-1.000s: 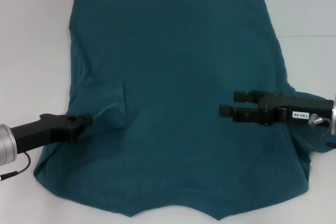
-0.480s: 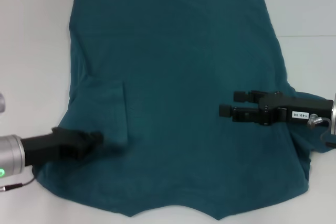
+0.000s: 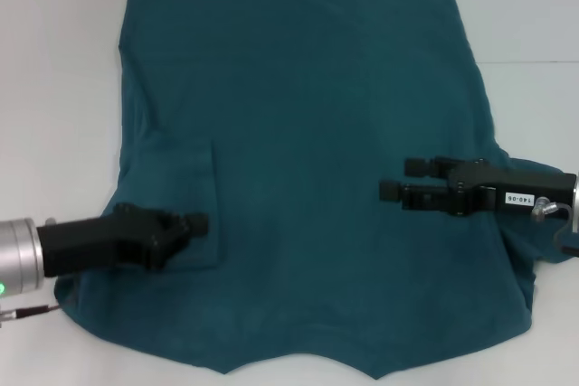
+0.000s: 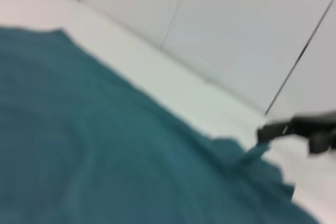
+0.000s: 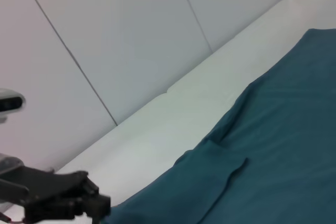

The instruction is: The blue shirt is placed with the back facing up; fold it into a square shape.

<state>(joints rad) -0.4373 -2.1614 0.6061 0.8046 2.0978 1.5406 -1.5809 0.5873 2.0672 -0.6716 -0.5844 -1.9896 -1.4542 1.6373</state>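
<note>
- You've got the blue shirt (image 3: 308, 160) spread flat on the white tabletop (image 3: 54, 88), plain side up, reaching out ahead of both hands.
- Left hand (image 3: 194, 224) sits low over the folded-in sleeve flap (image 3: 185, 201); its fingers are shut.
- Right hand (image 3: 398, 180) hovers over the cloth on the opposite side, fingers spread, holding nothing.
- My read: you're on the sleeve stage, one flap tucked, the other side not yet folded.
- Next calls for pinching the outer edge beside the right hand and carrying it inward, keeping the crease straight.
</note>
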